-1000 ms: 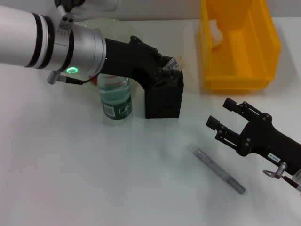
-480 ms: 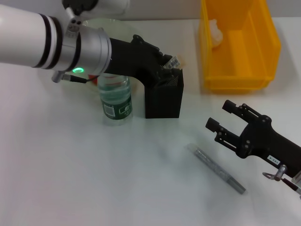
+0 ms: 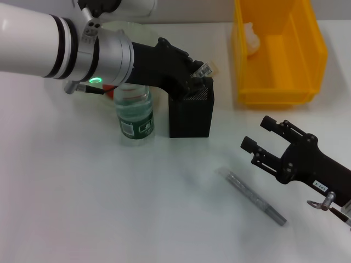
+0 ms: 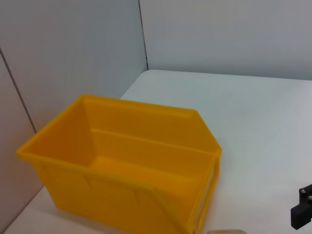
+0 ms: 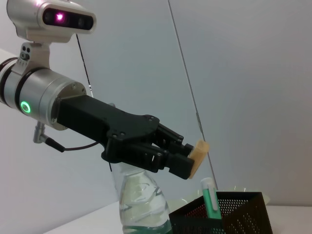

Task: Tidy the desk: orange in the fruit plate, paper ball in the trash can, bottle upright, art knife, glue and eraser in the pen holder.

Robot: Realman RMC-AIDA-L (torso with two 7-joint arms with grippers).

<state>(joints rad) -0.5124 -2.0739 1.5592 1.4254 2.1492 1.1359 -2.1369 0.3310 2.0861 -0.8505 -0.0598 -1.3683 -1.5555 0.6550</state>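
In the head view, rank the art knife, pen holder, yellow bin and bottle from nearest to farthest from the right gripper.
From the right gripper:
1. Art knife, on the table just before it.
2. Pen holder, to its left.
3. Yellow bin, behind it; close to the pen holder's rank.
4. Bottle, farthest left.

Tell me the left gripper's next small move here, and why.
Probably lower a little and release. The left gripper is shut on the eraser, which sits just above the pen holder opening, not yet inside. The glue already stands in it. The right gripper waits open near the art knife.
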